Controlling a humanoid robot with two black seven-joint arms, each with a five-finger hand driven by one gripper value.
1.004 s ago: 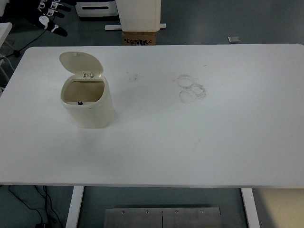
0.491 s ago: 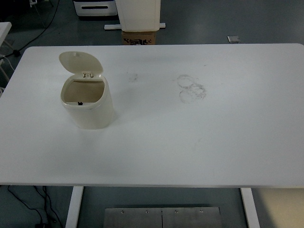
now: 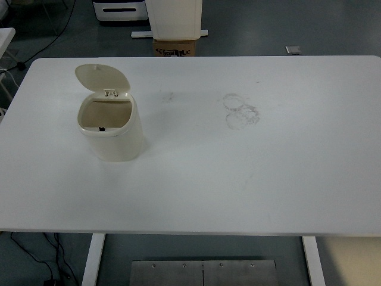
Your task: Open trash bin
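A small cream trash bin [image 3: 114, 136] stands upright on the left part of the white table [image 3: 250, 179]. Its round lid [image 3: 101, 78] is tipped up and back on its hinge, so the inside of the bin shows. Neither of my arms or hands is in the head view.
Faint ring-shaped smudges [image 3: 240, 110] mark the table's middle back. Beyond the far edge stand a white cabinet [image 3: 174, 18] and a cardboard box [image 3: 175, 47] on the grey floor. Cables lie on the floor at the lower left.
A black-and-white hand that showed at the top left corner a second ago has gone out of the picture. The bin and its raised lid have not moved.
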